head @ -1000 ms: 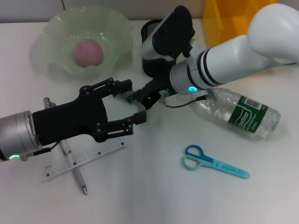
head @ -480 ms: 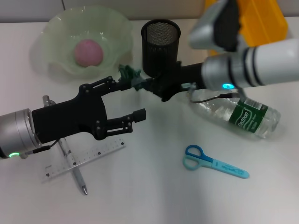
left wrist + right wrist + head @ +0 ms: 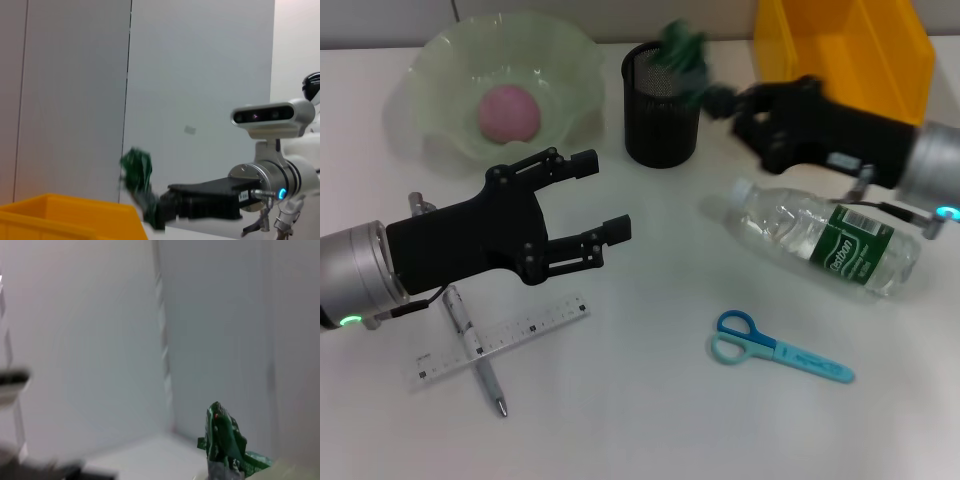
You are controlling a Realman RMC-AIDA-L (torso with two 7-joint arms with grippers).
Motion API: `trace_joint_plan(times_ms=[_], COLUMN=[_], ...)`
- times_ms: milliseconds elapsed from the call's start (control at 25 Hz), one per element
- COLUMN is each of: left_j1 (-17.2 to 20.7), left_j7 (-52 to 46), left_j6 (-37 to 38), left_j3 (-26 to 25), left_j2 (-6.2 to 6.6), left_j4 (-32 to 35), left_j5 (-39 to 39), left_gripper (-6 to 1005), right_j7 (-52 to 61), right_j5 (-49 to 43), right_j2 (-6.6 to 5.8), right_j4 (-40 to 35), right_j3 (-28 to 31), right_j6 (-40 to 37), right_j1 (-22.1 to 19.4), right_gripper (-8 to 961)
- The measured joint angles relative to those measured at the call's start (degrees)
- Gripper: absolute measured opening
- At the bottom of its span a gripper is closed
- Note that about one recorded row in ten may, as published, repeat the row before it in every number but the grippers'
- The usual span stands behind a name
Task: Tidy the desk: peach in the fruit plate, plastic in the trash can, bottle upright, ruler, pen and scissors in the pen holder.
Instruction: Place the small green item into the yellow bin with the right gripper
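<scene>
The green plastic (image 3: 682, 48) is held pinched in the right end effector (image 3: 725, 98) at upper centre, the yellow trash can (image 3: 880, 50) lying just right of it, while the left end effector (image 3: 595, 195) is held open at centre left.

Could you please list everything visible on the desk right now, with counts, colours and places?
Fruit plate: one, pale green, far left.
Peach: one, pink, in the fruit plate.
Pen holder: one, black mesh, far centre.
Trash can: one, yellow, far right.
Plastic: one, green, held above the pen holder.
Bottle: one, clear, green label, lying at right.
Scissors: one, blue, near right.
Ruler: one, clear, near left.
Pen: one, silver, crossing the ruler.
Left gripper: black, open, above the desk.
Right gripper: black, shut on the plastic.
</scene>
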Motion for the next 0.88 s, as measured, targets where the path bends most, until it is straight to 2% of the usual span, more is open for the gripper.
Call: trace_joint_plan(times_ms=[40, 80, 200, 240, 280, 440, 480, 640, 840, 880], left_j1=[-0.01, -0.01, -0.03, -0.04, -0.04, -0.04, -0.04, -0.04, -0.04, -0.04], left_j7=[0.01, 0.01, 0.02, 0.03, 0.03, 0.03, 0.03, 0.03, 0.03, 0.03], left_j6=[0.09, 0.09, -0.06, -0.19, -0.19, -0.01, -0.01, 0.12, 0.16, 0.16], left_j3=[-0.15, -0.15, -0.18, -0.19, -0.19, -0.18, -0.18, -0.19, -0.18, -0.18], left_j2=[-0.02, -0.02, -0.10, -0.16, -0.16, -0.34, -0.34, -0.47, -0.50, -0.50], left_j4=[0.00, 0.00, 0.00, 0.00, 0.00, 0.00, 0.00, -0.06, -0.16, -0.16], left_j5=[-0.01, -0.01, -0.02, -0.03, -0.03, -0.03, -0.03, -0.03, -0.03, -0.03], left_gripper=[817, 817, 817, 817, 817, 817, 816, 816, 816, 816], right_j7=[-4.28, -4.28, -10.82, -15.28, -15.28, -23.92, -23.92, -25.75, -25.75, -25.75], right_j5=[3.69, 3.69, 9.48, 15.23, 15.23, 28.90, 28.90, 36.04, 36.52, 36.52], right_j2=[-0.01, -0.01, 0.07, 0.15, 0.15, 0.30, 0.30, 0.34, -0.06, -0.06], right_j4=[4.51, 4.51, 10.70, 14.73, 14.73, 21.05, 21.05, 22.30, 21.77, 21.77], right_j3=[3.15, 3.15, 6.95, 7.96, 7.96, 8.14, 8.14, 8.17, 7.45, 7.45], right_j6=[-1.74, -1.74, -3.44, -3.87, -3.87, -2.59, -2.59, 3.61, 17.43, 17.43], right_j1=[-0.05, -0.05, 0.22, 0.36, 0.36, 0.79, 0.79, 1.68, 5.31, 5.31], right_gripper=[5, 5, 6, 7, 7, 9, 10, 12, 15, 15])
